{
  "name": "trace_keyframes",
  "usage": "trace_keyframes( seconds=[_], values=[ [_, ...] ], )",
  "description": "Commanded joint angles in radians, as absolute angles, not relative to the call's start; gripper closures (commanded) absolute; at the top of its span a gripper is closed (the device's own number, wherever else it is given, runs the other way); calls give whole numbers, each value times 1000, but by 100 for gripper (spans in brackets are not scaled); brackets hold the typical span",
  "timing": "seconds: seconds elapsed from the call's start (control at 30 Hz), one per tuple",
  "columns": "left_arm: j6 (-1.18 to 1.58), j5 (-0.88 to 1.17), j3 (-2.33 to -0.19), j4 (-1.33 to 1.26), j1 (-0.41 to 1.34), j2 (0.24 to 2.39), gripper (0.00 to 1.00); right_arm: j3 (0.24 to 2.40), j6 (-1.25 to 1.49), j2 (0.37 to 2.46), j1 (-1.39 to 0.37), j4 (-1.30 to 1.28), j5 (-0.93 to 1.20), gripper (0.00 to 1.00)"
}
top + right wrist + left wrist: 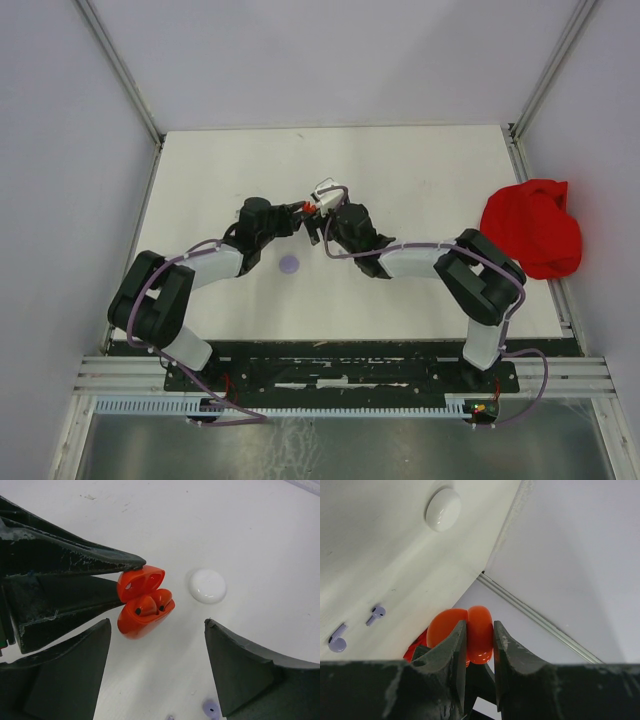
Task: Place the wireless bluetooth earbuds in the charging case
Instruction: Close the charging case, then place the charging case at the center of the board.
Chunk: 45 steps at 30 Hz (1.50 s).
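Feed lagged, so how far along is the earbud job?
Done: both red earbuds sit in the open red charging case. In hand: left gripper clamps that case, right gripper open beside it. Remaining: lid to close, two purple earbuds loose on the table, white case closed, contents unseen.

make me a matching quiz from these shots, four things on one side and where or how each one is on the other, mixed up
Things
1. red charging case
2. white case
3. purple earbuds
4. right gripper

States
A. open, holding nothing
B. loose on the table, out of any case
C. pinched in the left gripper, lid open
D. shut, lying on the table

Pairs: 1-C, 2-D, 3-B, 4-A
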<state>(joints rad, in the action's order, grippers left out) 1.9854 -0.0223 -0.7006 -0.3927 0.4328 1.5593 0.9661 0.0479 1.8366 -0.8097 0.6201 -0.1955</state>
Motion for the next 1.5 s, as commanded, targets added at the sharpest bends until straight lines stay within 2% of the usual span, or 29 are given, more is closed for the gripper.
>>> trace_keyframes(
  seconds=[0.0,0.57,0.9,1.13,1.47],
  values=[
    [1991,-43,-735,-392,440,1553,97,1016,50,1856,-813,646,-263,16],
    [1979,-52,-687,-397,441,1526,97,971,8,1851,-796,698,-419,13],
    [1963,-87,-666,-402,427,1529,97,885,45,1756,-753,663,-417,12],
    [1803,-113,-705,-423,374,1599,97,945,110,1661,-730,331,-402,10],
    [1640,-113,-740,-542,324,1757,97,963,156,1572,-700,127,-318,10]
  ],
)
